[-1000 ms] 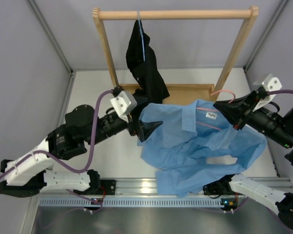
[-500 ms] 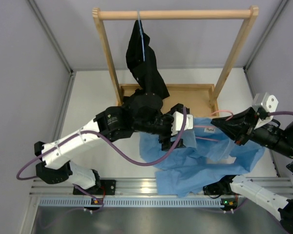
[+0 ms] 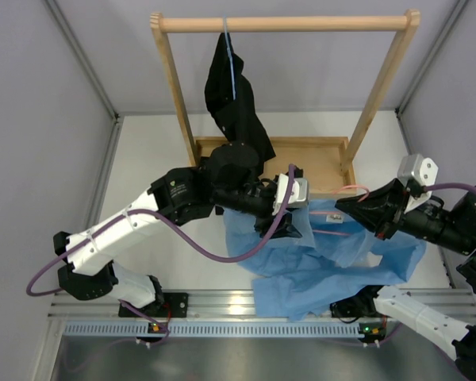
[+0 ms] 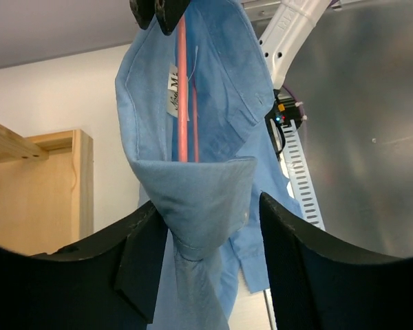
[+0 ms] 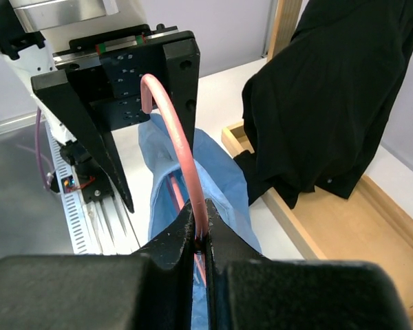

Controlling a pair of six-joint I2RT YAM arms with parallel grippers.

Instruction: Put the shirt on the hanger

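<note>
Currently right gripper (image 5: 201, 237) is clamped shut on the pink hanger (image 5: 175, 130) threaded inside the blue shirt (image 3: 317, 266), while left gripper (image 4: 205, 237) is closing around the shirt's collar above the table (image 3: 155, 171).

Grey walls (image 3: 47, 119); white table (image 3: 143, 159); wooden rack (image 3: 285, 24).

Lt blue shirt (image 3: 317, 254) hangs bunched, collar up; pink wire hanger (image 4: 182, 89) threaded thru neck.
</note>
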